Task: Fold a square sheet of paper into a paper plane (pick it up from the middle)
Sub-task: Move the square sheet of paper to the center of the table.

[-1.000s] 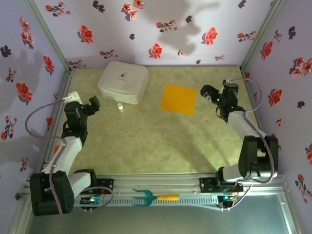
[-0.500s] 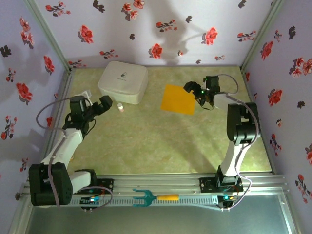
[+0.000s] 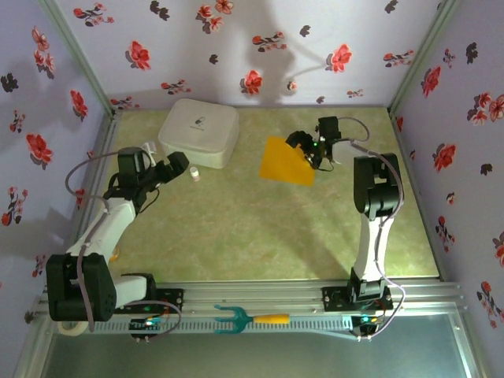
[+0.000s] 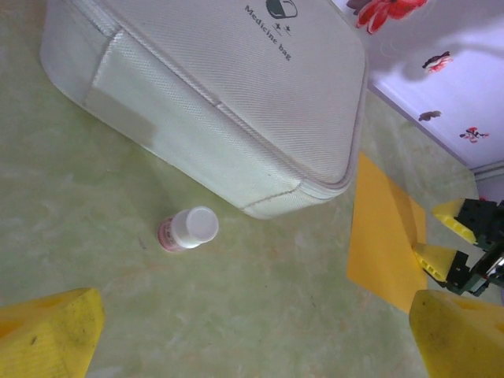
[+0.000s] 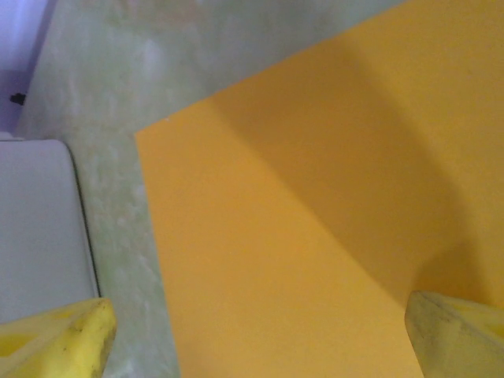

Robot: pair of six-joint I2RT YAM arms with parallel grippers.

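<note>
Top view: the right claw point(image 3: 303, 151) has swung in from the right side of the counter point(image 3: 236, 228) and now hangs over the far right corner of the paper sheet point(image 3: 283, 164). The sheet lies flat, unfolded (pick-up only beginning, I judge). The left claw point(image 3: 177, 165) has crept toward the small bottle point(image 3: 194, 174).
Left wrist: left claw spread wide, empty.
Right wrist: jaws wide, straddling the sheet, gripping nothing; contact unclear.

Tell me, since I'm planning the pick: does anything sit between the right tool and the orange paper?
Nothing visible does. The open right tool hovers over the paper's right edge, bare paper beneath it. The white bag and small bottle lie well to the left.
</note>
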